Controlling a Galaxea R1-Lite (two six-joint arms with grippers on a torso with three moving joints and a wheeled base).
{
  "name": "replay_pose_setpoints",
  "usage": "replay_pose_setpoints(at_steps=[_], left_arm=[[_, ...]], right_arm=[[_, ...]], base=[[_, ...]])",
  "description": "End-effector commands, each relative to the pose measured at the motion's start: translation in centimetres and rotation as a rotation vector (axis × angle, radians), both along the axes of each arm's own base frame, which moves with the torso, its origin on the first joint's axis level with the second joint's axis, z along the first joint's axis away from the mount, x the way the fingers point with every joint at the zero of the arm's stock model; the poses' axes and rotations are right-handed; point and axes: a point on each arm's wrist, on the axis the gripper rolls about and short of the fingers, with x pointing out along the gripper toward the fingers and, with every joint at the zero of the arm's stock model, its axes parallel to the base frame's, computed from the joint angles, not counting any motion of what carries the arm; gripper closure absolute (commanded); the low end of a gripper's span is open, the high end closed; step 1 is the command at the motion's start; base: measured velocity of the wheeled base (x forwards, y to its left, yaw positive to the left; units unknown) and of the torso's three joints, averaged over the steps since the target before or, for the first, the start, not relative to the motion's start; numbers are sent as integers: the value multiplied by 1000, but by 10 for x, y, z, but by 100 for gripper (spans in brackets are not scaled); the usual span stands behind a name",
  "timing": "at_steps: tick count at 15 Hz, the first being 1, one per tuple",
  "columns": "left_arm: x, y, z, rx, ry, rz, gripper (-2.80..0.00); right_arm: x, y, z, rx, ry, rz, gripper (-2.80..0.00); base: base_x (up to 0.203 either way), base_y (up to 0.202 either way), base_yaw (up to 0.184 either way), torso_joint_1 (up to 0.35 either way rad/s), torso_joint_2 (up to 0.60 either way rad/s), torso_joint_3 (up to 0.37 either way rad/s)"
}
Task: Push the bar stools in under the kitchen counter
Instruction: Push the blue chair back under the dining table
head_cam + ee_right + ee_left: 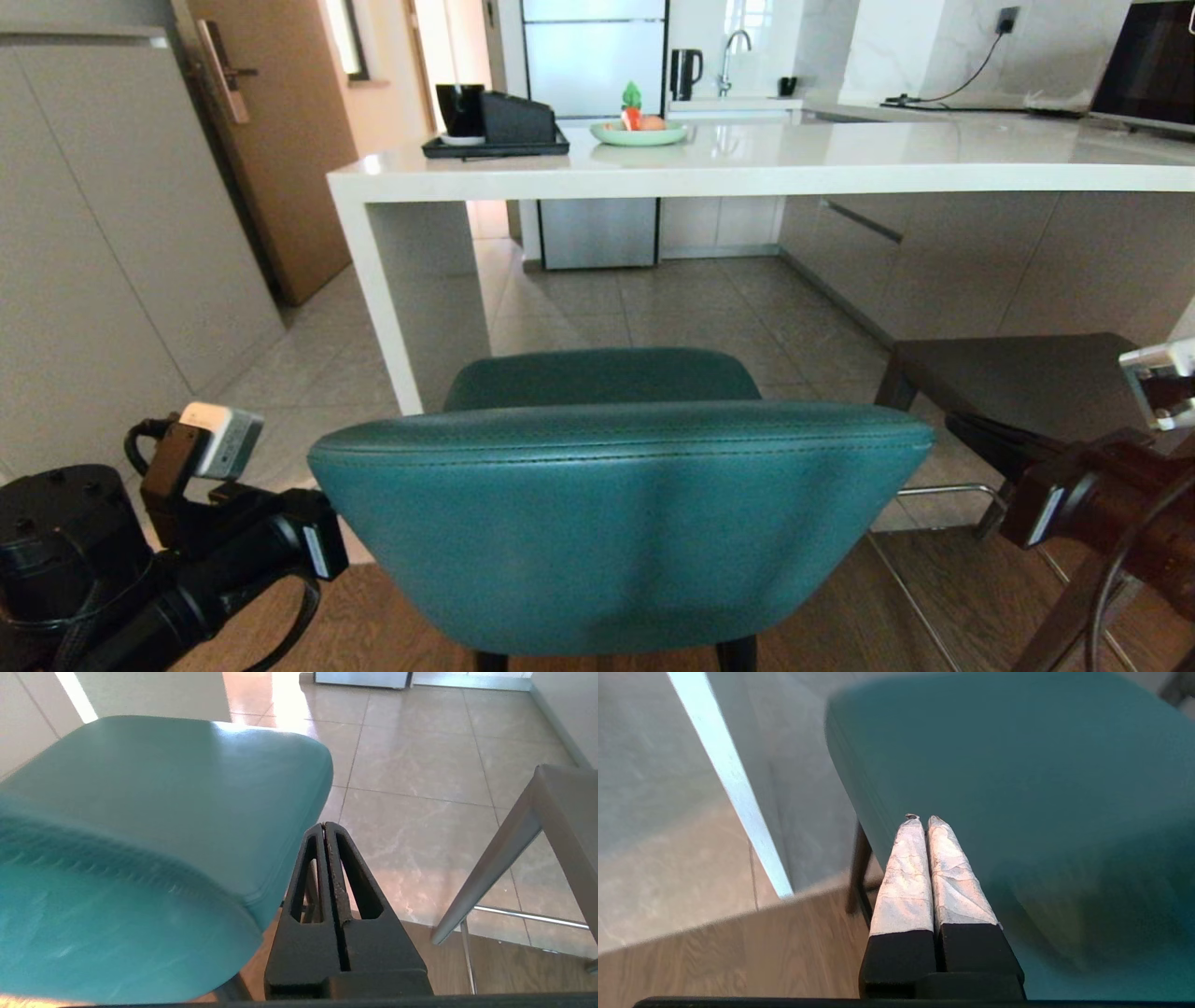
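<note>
Two stools stand short of the kitchen counter: the teal stool fills the foreground, its legs cut off below, and the grey stool is half hidden behind the right arm. The left gripper is clenched empty beside the teal seat's left edge; the right gripper, also clenched empty, sits just beside its right edge.

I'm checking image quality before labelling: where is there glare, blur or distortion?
Head view: window glare on the glossy counter, straight edges bowed by the wide lens. Left wrist view: teal stool close and soft, bright strip on the panel edge. Right wrist view: sunlit floor washed out, the stool's near back blurred.
</note>
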Motion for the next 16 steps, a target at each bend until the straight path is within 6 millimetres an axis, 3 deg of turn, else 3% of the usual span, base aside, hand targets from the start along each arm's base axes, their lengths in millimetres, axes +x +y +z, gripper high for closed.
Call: replay_pose_setpoints(at_steps=[1, 9, 16], left_arm=[[12, -7, -4, 2, 0, 2, 0], [10, -9, -5, 5, 2, 1, 0], [7, -12, -7, 8, 11, -2, 0]], right_arm=[[11, 4, -6, -10, 35, 4, 0], [29, 52, -28, -19, 42, 168, 0], [36, 67, -38, -11, 12, 165, 0]], base=[[0, 0, 0, 0, 0, 0], [0, 0, 0, 0, 0, 0], [0, 0, 0, 0, 0, 0]])
